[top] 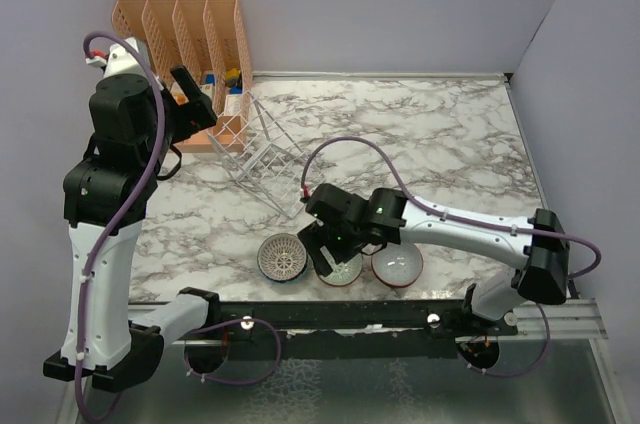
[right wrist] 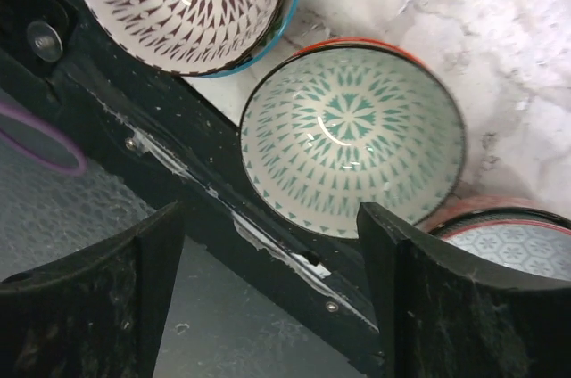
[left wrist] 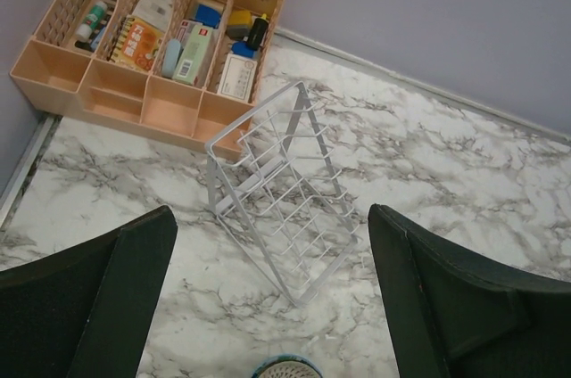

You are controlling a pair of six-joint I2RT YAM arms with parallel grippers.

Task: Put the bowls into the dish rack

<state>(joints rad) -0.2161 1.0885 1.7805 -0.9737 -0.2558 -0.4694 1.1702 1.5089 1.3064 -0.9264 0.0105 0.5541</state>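
Observation:
Three bowls sit in a row at the table's near edge: a white bowl with dark lattice (top: 282, 257) (right wrist: 183, 4), a green-patterned bowl (top: 343, 271) (right wrist: 352, 137), and a red-rimmed bowl (top: 398, 265) (right wrist: 508, 240). My right gripper (top: 328, 252) (right wrist: 268, 307) hangs open over the near rim of the green-patterned bowl, with one finger outside it and the other over its inside. The wire dish rack (top: 262, 154) (left wrist: 285, 191) lies tilted on the marble, farther back. My left gripper (top: 195, 94) (left wrist: 272, 307) is raised high at the left, open and empty, looking down on the rack.
An orange slotted organizer (top: 185, 34) (left wrist: 152, 48) with small items stands against the back wall, touching the rack's far corner. The black rail (right wrist: 223, 217) of the arm bases runs right beside the bowls. Walls close in on the left, back and right.

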